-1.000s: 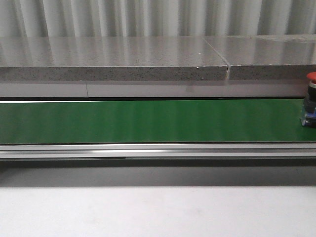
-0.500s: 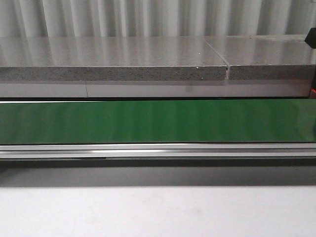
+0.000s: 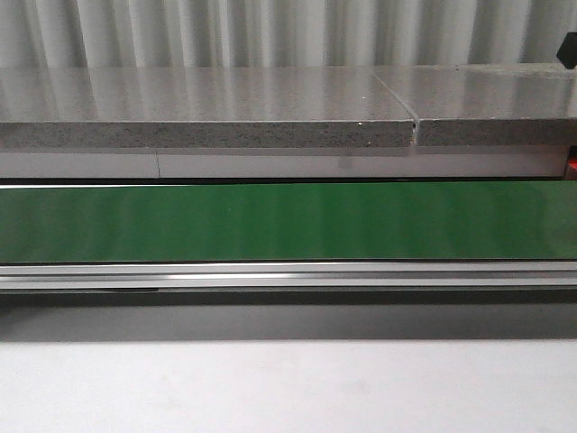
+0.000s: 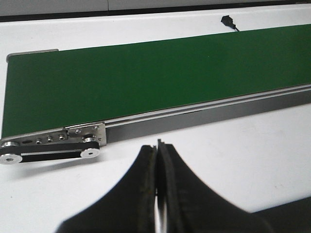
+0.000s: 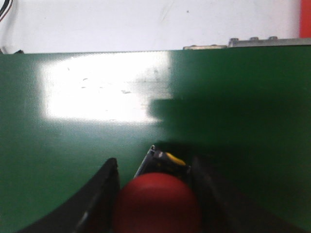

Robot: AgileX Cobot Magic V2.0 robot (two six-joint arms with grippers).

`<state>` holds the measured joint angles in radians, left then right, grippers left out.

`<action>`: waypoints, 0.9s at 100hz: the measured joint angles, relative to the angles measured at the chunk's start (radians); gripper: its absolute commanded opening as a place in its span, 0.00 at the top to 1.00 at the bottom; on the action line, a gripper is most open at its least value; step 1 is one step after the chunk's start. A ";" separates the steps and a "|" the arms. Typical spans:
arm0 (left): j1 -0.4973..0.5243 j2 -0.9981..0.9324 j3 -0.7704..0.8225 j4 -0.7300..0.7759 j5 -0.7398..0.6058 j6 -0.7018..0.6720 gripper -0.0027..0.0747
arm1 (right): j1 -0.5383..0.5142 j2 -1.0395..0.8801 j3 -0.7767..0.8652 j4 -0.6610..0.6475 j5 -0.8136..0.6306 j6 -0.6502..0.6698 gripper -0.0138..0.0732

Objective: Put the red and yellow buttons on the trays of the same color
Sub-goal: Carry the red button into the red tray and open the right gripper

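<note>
My right gripper point(image 5: 155, 194) has its jaws clamped on the red button point(image 5: 156, 203): red cap wedged between the two dark fingers point(image 5: 99, 191), touching both. Behind the cap, a bit of the button's body shows, with a yellow patch and a metal edge. The wrist camera looks down at the green belt point(image 5: 97, 141), and the button's dark shadow falls on the belt just past it, so the button appears to be held above the surface, though I can't tell if it's fully clear of it. A bright glare patch sits on the belt well off to one side. Beyond the belt's far edge: white table point(image 5: 121, 24) and a red sliver point(image 5: 304, 19) at the frame corner; can't tell what it is.

My left gripper point(image 4: 158, 160) has jaws pressed together with nothing between them, only a hairline seam. It hovers over the white tabletop point(image 4: 252, 160), just beside the conveyor's point(image 4: 146, 82) roller end point(image 4: 51, 145), fingers pointing toward the belt.

In the front view only a dark bit of a gripper shows at the upper right edge, with a bit of red below it, besides the green belt point(image 3: 288, 221), its aluminium rail point(image 3: 288, 275), and the grey stone slab point(image 3: 207, 108) behind.
</note>
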<state>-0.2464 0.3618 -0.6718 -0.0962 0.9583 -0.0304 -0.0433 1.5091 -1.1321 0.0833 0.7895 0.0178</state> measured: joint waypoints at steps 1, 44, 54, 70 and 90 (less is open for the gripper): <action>0.000 0.000 0.000 0.000 0.000 0.000 0.99 | 0.000 0.000 -0.004 -0.002 0.000 0.005 0.70; 0.000 0.000 0.000 0.000 0.000 0.000 0.99 | -0.211 -0.016 -0.126 -0.021 0.042 0.036 0.70; 0.000 0.000 0.000 0.000 0.000 0.000 0.99 | -0.275 -0.016 -0.127 -0.023 0.035 0.036 0.70; 0.000 0.000 0.000 0.000 0.000 0.000 0.99 | -0.371 -0.005 -0.127 -0.023 -0.001 0.092 0.70; 0.000 0.000 0.000 0.000 0.000 0.000 0.99 | -0.448 0.003 -0.127 -0.023 -0.048 0.174 0.70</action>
<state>-0.2464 0.3618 -0.6718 -0.0962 0.9583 -0.0304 -0.4918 1.5119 -1.2588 0.0603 0.7410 0.1922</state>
